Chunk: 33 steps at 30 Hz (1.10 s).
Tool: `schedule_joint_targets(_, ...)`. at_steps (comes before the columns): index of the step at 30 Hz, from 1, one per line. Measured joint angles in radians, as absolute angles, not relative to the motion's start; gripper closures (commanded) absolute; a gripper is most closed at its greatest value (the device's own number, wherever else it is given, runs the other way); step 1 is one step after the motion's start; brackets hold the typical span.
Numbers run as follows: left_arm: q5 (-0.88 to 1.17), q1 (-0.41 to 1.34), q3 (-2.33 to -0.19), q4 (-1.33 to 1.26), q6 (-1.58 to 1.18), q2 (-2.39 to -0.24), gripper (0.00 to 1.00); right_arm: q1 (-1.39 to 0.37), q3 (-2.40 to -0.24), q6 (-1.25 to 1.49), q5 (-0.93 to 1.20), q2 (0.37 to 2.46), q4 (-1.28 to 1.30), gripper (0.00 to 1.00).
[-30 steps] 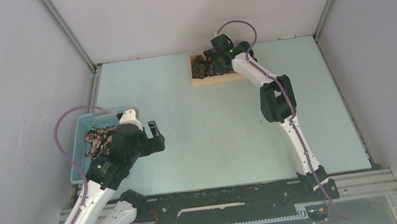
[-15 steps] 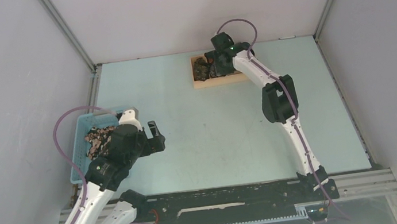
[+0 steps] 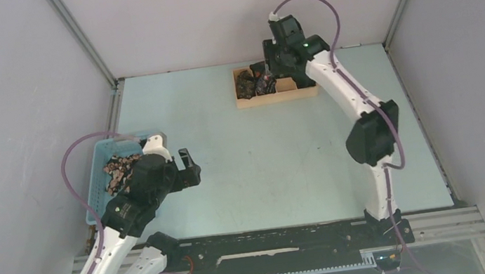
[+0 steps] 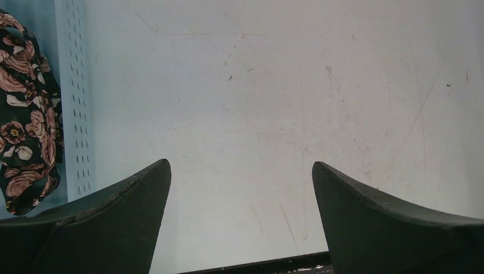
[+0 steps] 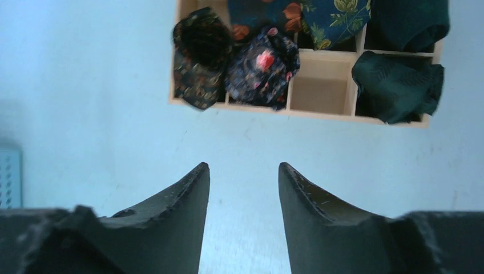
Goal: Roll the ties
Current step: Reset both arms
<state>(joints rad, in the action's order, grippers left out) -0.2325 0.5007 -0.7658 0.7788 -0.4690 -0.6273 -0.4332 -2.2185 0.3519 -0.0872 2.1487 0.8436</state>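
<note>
A floral tie (image 3: 120, 169) lies bunched in the light-blue basket (image 3: 95, 192); the left wrist view shows this tie (image 4: 25, 103) behind the perforated basket wall (image 4: 77, 114). My left gripper (image 3: 189, 167) (image 4: 241, 164) hangs wide open over bare table just right of the basket. Rolled ties (image 5: 262, 65) (image 3: 255, 84) sit in compartments of the wooden tray (image 5: 297, 112) (image 3: 284, 96) at the back. My right gripper (image 5: 243, 166) (image 3: 268, 71) is raised above the tray's near side, open, with nothing between its fingers.
One tray compartment (image 5: 318, 94) stands bare between the rolled ties and a dark green roll (image 5: 399, 85). Grey walls close the table on three sides. The arm bases and a black rail (image 3: 275, 246) run along the near edge.
My right gripper has opened and lifted up off the tray, leaving a rolled tie in it; its elbow swung right. The left arm has barely moved.
</note>
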Motion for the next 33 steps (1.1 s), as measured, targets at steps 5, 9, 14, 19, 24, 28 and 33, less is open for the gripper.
schedule_joint_targets(5,-0.229,0.501,-0.766,0.776,-0.469,-0.625,0.00,-0.500,-1.943,0.312,-0.097,1.822,0.749,0.35)
schedule_joint_targets(9,-0.223,0.501,-0.765,0.771,-0.469,-0.620,0.00,-0.558,-1.671,0.306,-0.086,1.530,0.603,0.14)
schedule_joint_targets(14,-0.205,0.501,-0.765,0.766,-0.464,-0.613,0.00,-0.544,-1.190,0.361,-0.062,1.121,0.335,0.00)
schedule_joint_targets(19,-0.194,0.500,-0.765,0.765,-0.461,-0.613,0.00,-0.532,-0.902,0.424,-0.068,0.857,0.267,0.00)
schedule_joint_targets(24,-0.176,0.500,-0.765,0.764,-0.461,-0.613,0.00,-0.531,-0.834,0.445,-0.078,0.725,0.275,0.00)
schedule_joint_targets(28,-0.169,0.500,-0.765,0.763,-0.460,-0.613,0.00,-0.525,-0.783,0.445,-0.080,0.653,0.281,0.00)
schedule_joint_targets(33,-0.160,0.499,-0.765,0.756,-0.459,-0.614,0.00,-0.519,-0.772,0.444,-0.068,0.665,0.280,0.00)
